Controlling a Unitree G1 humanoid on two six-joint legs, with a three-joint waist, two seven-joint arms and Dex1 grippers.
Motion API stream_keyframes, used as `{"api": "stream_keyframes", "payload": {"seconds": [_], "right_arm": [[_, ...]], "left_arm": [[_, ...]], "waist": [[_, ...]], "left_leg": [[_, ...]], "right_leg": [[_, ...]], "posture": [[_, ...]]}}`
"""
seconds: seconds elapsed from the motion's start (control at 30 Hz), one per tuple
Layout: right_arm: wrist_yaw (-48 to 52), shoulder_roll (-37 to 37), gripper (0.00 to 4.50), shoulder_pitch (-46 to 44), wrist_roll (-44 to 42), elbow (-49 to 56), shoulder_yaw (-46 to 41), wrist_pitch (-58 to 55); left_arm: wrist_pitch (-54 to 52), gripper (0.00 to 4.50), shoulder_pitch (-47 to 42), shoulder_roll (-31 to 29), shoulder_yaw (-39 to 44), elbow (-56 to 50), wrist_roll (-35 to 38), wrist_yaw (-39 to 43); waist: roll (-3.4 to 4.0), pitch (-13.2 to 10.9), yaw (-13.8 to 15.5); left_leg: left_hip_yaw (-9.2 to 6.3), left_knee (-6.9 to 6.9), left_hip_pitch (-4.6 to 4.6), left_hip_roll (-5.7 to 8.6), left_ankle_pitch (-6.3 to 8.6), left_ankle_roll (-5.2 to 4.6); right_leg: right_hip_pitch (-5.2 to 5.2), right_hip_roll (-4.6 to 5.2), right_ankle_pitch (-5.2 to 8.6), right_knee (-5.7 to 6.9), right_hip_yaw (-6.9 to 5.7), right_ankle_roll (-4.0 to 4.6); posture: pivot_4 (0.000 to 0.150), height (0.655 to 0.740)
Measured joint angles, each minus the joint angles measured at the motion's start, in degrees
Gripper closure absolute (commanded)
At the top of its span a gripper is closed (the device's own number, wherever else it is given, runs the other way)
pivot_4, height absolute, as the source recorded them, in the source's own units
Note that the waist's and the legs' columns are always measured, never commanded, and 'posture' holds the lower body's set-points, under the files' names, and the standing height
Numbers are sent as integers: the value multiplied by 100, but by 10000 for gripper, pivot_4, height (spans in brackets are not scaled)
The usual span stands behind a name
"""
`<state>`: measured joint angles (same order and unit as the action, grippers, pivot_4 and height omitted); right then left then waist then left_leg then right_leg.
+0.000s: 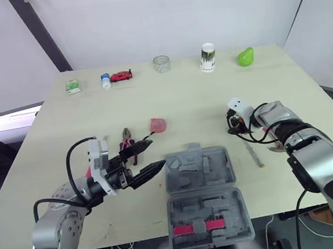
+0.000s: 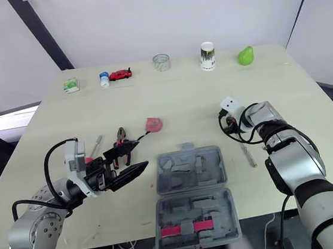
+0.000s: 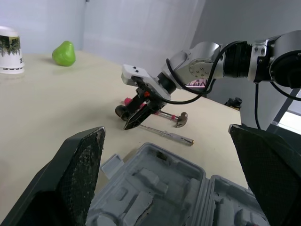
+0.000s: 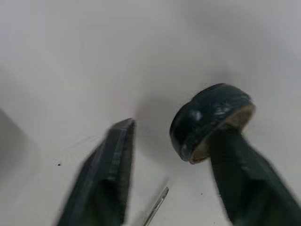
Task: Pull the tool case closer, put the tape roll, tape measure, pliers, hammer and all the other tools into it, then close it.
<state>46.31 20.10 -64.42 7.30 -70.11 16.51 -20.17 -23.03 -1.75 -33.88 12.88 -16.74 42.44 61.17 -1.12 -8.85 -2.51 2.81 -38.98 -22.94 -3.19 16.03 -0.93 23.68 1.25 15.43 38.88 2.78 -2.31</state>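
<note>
The grey tool case (image 1: 203, 193) lies open at the table's near edge. My left gripper (image 1: 156, 152) hovers open just left of it, with nothing between its fingers (image 3: 70, 179). The pink-handled pliers (image 1: 128, 144) lie behind that gripper, and the pink tape measure (image 1: 157, 125) lies beyond them. My right gripper (image 3: 134, 117) points down at the table right of the case, closing. The black tape roll (image 4: 211, 120) sits against the tip of one of its fingers (image 4: 240, 183). The hammer (image 3: 178, 118) and a screwdriver (image 1: 254, 153) lie beside it.
Along the far edge stand a green box (image 1: 73, 86), a small bottle (image 1: 105, 80), a red toy car (image 1: 122, 76), a clear jar (image 1: 161, 64), a white cup (image 1: 207, 56) and a green pear (image 1: 245, 56). A pink-handled tool (image 1: 196, 227) rests in the case's near half.
</note>
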Motion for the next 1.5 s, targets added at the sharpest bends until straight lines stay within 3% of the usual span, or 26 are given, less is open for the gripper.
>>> {"api": "stream_keyframes", "payload": {"seconds": [0.07,0.53,0.63,0.73,0.87,0.93,1.17,1.5], "right_arm": [[-21,-30,44493,-1,39,-7,-16,76],[478,79,44493,17,302,452,-14,247],[1288,249,44493,228,117,1613,-4,-309],[2082,451,44493,715,-183,3561,170,-1369],[2516,415,44493,944,-496,5606,629,-2525],[2433,-2,44493,917,-686,6440,851,-3098],[1897,-790,44493,903,-670,6188,1653,-3118],[1835,-954,44493,670,-298,5113,2406,-2505]], "left_arm": [[27,0,0,0,-17,0,-23,7],[97,0,45,2,-115,1,-62,24],[87,0,63,2,-96,20,-43,-7],[43,0,201,-25,67,77,65,-7],[7,0,428,-164,336,273,124,69],[7,0,619,-281,566,495,154,213],[59,0,818,-465,882,849,150,496],[109,0,937,-473,905,846,51,587]], "waist": [[0,0,0],[3,-2,4],[6,-4,5],[8,-5,5],[11,-6,0],[10,-6,3],[6,-4,55],[5,-4,-19]], "left_leg": [[0,0,0,0,0,0],[-2,0,0,-1,0,0],[-4,1,0,-4,1,-1],[-11,8,0,-10,1,-1],[-11,19,-1,-8,1,-2],[-12,21,0,-9,1,-1],[-11,21,-3,7,-1,1],[-10,23,-3,5,-1,1]], "right_leg": [[0,0,0,0,0,0],[0,1,0,-1,-1,0],[0,2,0,0,-3,0],[2,6,0,-2,-10,0],[13,7,1,2,-13,2],[12,10,0,2,-19,4],[10,39,-1,-1,-32,3],[15,25,0,2,-37,6]], "posture": [[1500,7400],[1500,7400],[1500,7400],[1500,7400],[1500,7400],[1500,7400],[1500,7400],[1500,7400]]}}
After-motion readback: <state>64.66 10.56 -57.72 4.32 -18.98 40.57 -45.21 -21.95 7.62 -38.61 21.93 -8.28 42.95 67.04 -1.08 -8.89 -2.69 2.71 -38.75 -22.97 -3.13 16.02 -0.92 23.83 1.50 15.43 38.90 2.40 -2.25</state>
